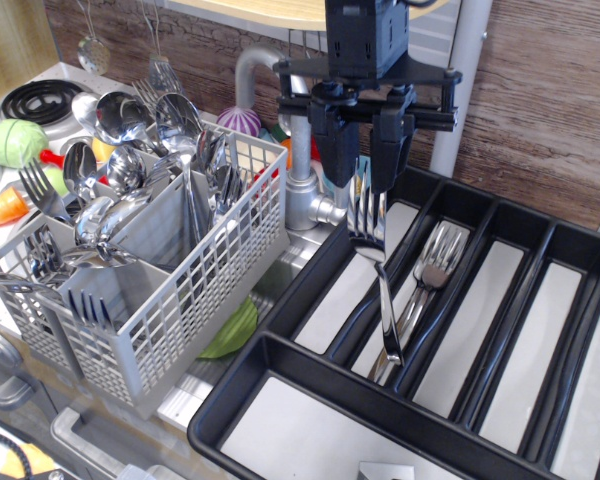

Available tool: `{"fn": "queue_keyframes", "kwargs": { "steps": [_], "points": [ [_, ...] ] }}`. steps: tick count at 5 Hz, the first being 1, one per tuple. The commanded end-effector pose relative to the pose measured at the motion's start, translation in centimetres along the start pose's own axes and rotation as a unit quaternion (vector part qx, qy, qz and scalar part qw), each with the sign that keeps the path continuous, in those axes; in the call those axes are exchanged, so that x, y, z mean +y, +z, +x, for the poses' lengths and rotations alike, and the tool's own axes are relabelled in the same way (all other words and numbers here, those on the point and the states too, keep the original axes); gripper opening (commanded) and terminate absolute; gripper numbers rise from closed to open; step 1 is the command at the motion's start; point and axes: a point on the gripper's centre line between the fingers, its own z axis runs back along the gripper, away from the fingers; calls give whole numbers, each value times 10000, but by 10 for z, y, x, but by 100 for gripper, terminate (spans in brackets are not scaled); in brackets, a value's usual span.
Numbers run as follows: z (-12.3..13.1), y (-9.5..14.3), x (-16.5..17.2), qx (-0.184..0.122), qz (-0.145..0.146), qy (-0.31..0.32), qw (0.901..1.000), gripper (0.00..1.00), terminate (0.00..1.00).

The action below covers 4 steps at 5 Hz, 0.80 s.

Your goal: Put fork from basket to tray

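Observation:
My gripper [364, 185] hangs over the left part of the black tray [280, 355] and is shut on the tines of a silver fork [383, 290]. The fork hangs handle down, its tip at the compartment where two or more forks [427, 280] lie. The light grey lattice basket [180, 290] stands at the left, full of spoons [120, 115] and forks [40, 190].
A grey faucet [298, 170] rises between basket and tray, close to my gripper's left side. A green toy vegetable [18, 142] and a stove burner [40, 100] are at the far left. A grey post [460, 90] stands behind the tray.

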Motion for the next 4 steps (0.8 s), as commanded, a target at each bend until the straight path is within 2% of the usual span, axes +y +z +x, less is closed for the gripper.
{"fn": "queue_keyframes", "kwargs": {
  "steps": [1, 2, 3, 4],
  "points": [
    [14, -12, 4, -33, 78, -146, 9999, 0, 0],
    [14, -17, 4, -226, 404, -79, 9989, 0, 0],
    [22, 0, 10, -151, 581, -54, 9982, 0, 0],
    [27, 19, 14, -93, 790, -24, 9968, 0, 100]
  ]
}}
